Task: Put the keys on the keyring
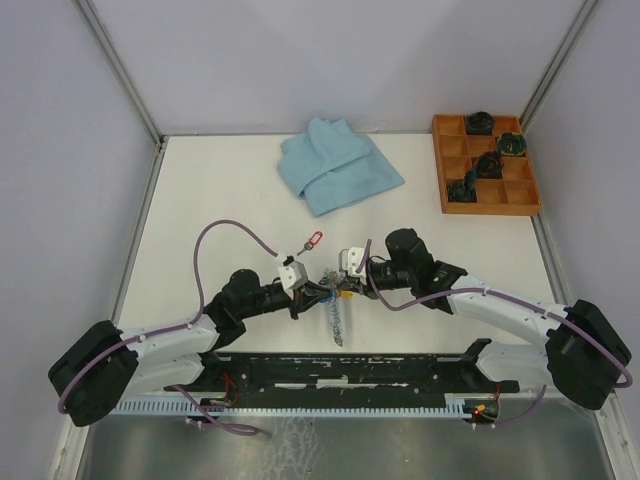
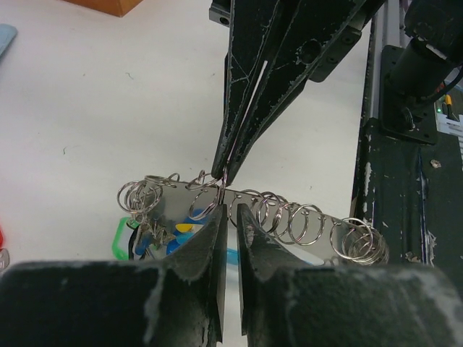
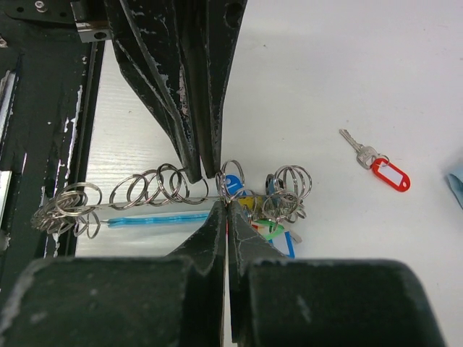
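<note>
**Stock on hand: keyring, keys and both sets of jaws**

1. Large grey coil-textured metal keyring with a light-blue segment (image 1: 336, 320): it is held over the white tabletop (image 1: 220, 200), its length running across the line between my two wrists. Its row of wire loops runs past both sets of jaw tips.
2. My left jaws: nearly closed, with only a slim gap left. One wire loop of the keyring sits in that gap.
3. My right jaws: pressed fully together, the tips nipping a thin loop of the same keyring. They meet my left jaws almost tip to tip.
4. Small silver metal keys (image 3: 278, 211) with green, blue and yellow plastic tags: bunched among the loops at the keyring's end farther from my bases.
5. One silver key with a red plastic tag (image 3: 375, 163): loose on the tabletop, apart from the keyring, on the side toward the cloth.
6. Folded light-blue cloth (image 1: 340, 168): far middle of the tabletop.
7. Orange wooden compartment tray (image 1: 490, 209): far right corner. Four dark objects each sit in their own compartment, too small to identify.
</note>
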`<state>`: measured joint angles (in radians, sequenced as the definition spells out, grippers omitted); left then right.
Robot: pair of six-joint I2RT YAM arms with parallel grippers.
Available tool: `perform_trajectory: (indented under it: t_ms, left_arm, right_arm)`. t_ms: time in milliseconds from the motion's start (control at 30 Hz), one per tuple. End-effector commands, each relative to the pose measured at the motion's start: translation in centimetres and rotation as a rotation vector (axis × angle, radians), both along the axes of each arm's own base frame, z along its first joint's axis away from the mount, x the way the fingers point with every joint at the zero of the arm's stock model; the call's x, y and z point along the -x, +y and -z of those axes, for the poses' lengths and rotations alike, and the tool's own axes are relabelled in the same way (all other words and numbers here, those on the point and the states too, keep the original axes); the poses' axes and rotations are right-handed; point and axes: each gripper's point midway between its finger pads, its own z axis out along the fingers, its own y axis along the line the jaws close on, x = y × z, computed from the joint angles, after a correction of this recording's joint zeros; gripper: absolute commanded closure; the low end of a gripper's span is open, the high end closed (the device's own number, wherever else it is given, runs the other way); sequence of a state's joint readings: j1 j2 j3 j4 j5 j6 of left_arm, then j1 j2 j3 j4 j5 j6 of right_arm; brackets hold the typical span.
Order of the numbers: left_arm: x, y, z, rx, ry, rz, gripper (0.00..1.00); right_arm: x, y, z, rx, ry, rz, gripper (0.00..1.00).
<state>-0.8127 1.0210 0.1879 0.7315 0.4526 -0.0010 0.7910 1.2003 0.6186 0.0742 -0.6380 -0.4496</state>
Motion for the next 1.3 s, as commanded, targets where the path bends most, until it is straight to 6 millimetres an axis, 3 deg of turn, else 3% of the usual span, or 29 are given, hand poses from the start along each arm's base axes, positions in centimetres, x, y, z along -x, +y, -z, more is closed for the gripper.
perform_trajectory:
  t_ms: [0, 467, 867, 1267]
  left_arm:
    - [-0.6, -1.1, -2.5, 0.065, -0.017, 0.012, 0.85]
    - [-1.3, -1.2, -3.3, 0.096, -0.022, -0.017, 0.88]
    - [-0.4, -1.5, -3.9, 0.116, -0.066, 0.040, 0.89]
    - [-0.5, -0.7, -4.7, 0.112, -0.162, 0.029, 0.92]
  right_arm:
    - [-0.6, 1.2, -3.2, -0.094, -0.070, -0.014, 0.99]
    - [0.1, 1.5, -2.9, -0.093, -0.050, -0.054, 0.99]
    - [1.5, 1.9, -2.2, -0.069, -0.033, -0.138, 0.99]
    - [1.2, 2.1, -2.1, -0.016, -0.064, -0.163, 0.99]
